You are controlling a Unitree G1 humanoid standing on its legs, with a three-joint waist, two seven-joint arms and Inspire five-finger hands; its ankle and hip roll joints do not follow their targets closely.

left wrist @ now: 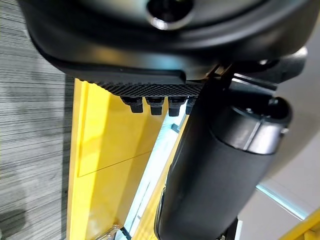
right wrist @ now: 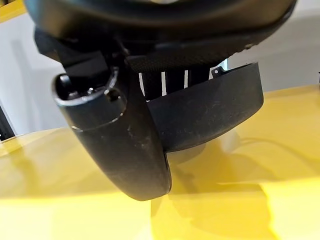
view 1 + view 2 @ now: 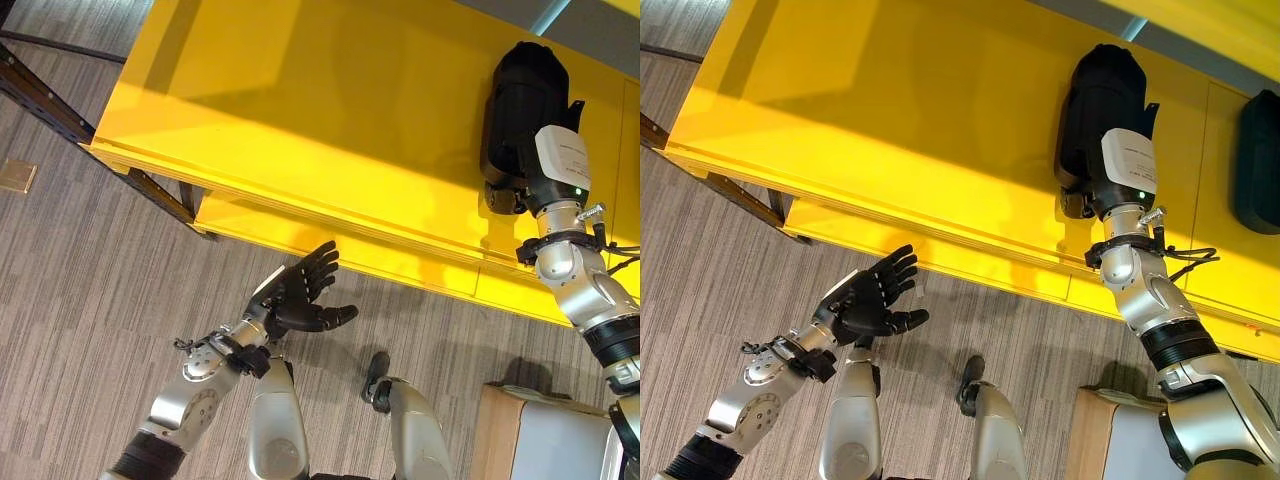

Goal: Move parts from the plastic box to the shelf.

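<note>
Right hand (image 3: 1078, 195): extended over the yellow shelf (image 3: 330, 110), buried behind a black moulded part (image 3: 523, 100) close to the shelf surface. Right wrist view shows the thumb (image 2: 125, 150) beside the part's curved dark rim (image 2: 210, 112), close above the yellow board; whether the fingers clasp the part or have let go cannot be told.

Left hand (image 3: 300, 293): held over the grey carpet floor (image 3: 90, 280), just in front of the shelf's front edge, fingers straight and spread, thumb out, holding nothing.

Second black part (image 3: 1258, 165): lies farther along the shelf toward the robot's right, well apart from the first.

Plastic box (image 3: 545, 440): pale corner at the lower right, beside the right arm; contents hidden.

Step in hand, as judged: placing a part on the shelf, at or near release.

Next move calls for: setting the part down flat, loosening the fingers, withdrawing the right hand clear without dragging the part, then returning to the box.
</note>
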